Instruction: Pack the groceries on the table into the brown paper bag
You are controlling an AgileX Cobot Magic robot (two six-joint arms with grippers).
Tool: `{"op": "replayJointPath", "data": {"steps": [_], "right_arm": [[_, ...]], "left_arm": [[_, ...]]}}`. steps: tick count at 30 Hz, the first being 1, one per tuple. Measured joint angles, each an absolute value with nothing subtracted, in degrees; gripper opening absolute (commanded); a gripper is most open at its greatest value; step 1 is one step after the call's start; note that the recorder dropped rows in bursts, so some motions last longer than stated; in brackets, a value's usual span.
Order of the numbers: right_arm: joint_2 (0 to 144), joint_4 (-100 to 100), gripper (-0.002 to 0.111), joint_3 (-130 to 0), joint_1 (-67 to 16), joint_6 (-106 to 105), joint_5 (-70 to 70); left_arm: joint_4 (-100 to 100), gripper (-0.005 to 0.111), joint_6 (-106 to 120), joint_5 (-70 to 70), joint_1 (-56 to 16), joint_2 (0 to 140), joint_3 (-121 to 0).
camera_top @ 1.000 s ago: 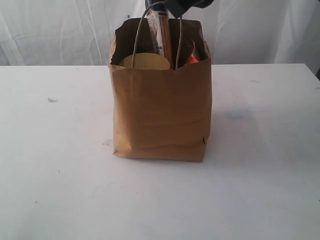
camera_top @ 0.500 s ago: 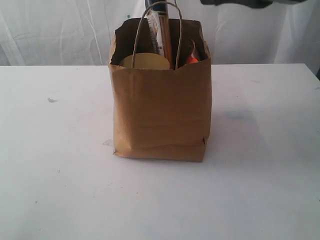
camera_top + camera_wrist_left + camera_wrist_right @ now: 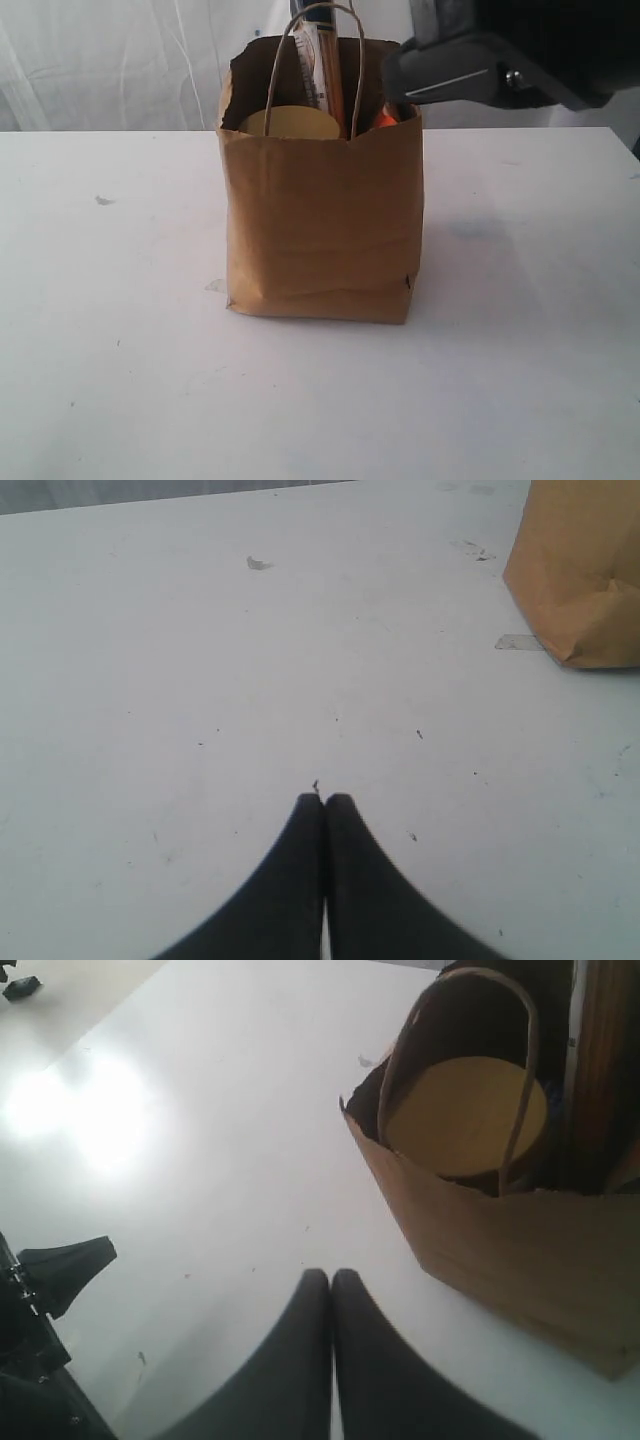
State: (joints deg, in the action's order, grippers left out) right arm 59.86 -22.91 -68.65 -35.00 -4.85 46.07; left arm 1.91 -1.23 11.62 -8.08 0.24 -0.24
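The brown paper bag (image 3: 320, 230) stands upright mid-table (image 3: 120, 380). Inside it show a tan jar lid (image 3: 290, 123), the blue spaghetti packet (image 3: 318, 60) standing on end, and something orange (image 3: 386, 119). My right arm (image 3: 490, 65) hangs by the bag's upper right rim. My right gripper (image 3: 331, 1276) is shut and empty over the table beside the bag (image 3: 520, 1250), with the tan lid (image 3: 465, 1115) in view. My left gripper (image 3: 323, 798) is shut and empty over bare table, away from the bag's bottom corner (image 3: 580, 580).
The bag's paper loop handles (image 3: 318, 40) stand up above its rim. A small scrap (image 3: 258, 563) and a few dark specks lie on the white tabletop. Black arm parts (image 3: 55, 1270) sit at the table's edge in the right wrist view. White curtains hang behind.
My right arm left the spot above the bag's opening, swung right along the top of the view, and now sits lower and larger at the bag's upper right.
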Motion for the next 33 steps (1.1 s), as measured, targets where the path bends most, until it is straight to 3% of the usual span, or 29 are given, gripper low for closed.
{"op": "replayJointPath", "data": {"steps": [9,14,19,33], "right_arm": [[59.78,-22.12,0.000,-67.46,-35.00,-4.17,38.45],[55.24,-21.77,0.000,-52.77,-34.90,-4.29,23.20],[38.64,-21.77,0.000,-32.21,-27.97,-4.41,17.46],[1.50,-21.77,0.000,-3.33,-14.04,-4.41,12.74]], "left_arm": [[1.91,0.000,-1.23,11.62,-8.08,0.24,-0.24],[1.91,0.000,-1.23,11.62,-8.08,0.24,-0.24],[1.91,0.000,-1.23,11.62,-8.08,0.24,-0.24],[1.91,0.000,-1.23,11.62,-8.08,0.24,-0.24]]}}
